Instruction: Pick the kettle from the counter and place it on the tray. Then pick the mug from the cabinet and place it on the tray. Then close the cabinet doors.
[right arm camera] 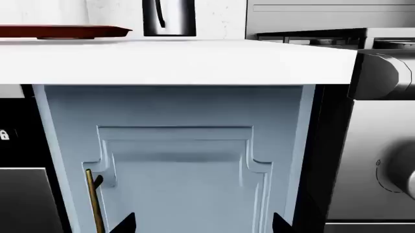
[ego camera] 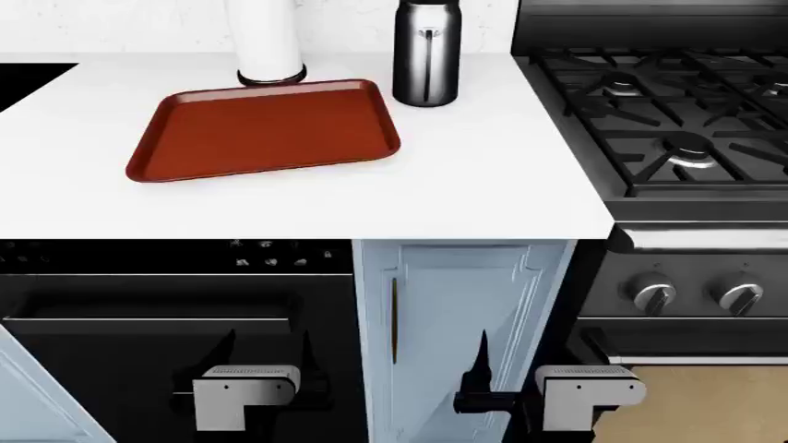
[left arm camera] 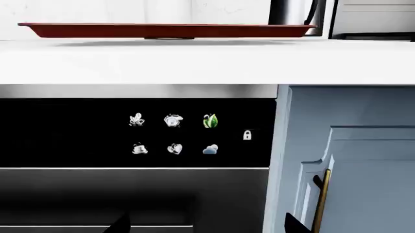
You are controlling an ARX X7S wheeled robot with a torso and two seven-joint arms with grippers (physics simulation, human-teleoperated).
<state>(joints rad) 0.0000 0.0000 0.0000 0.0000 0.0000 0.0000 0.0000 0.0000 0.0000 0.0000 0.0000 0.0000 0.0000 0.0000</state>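
Observation:
The black kettle (ego camera: 426, 53) stands on the white counter (ego camera: 493, 175) just right of the far corner of the dark red tray (ego camera: 265, 129), which holds nothing. The kettle also shows in the left wrist view (left arm camera: 292, 12) and in the right wrist view (right arm camera: 168, 17). The tray shows edge-on in both wrist views (left arm camera: 168, 30) (right arm camera: 61, 31). My left gripper (ego camera: 265, 360) (left arm camera: 207, 228) and right gripper (ego camera: 523, 369) (right arm camera: 202, 227) are open and empty, low in front of the counter's face. The mug and its cabinet are out of view.
A wide white cylinder (ego camera: 268, 41) stands behind the tray. A black gas stovetop (ego camera: 665, 120) lies to the right, with knobs (ego camera: 652, 295) below. Under the counter are a black appliance with icon panel (left arm camera: 172, 133) and a shut light blue door with brass handle (ego camera: 456, 314).

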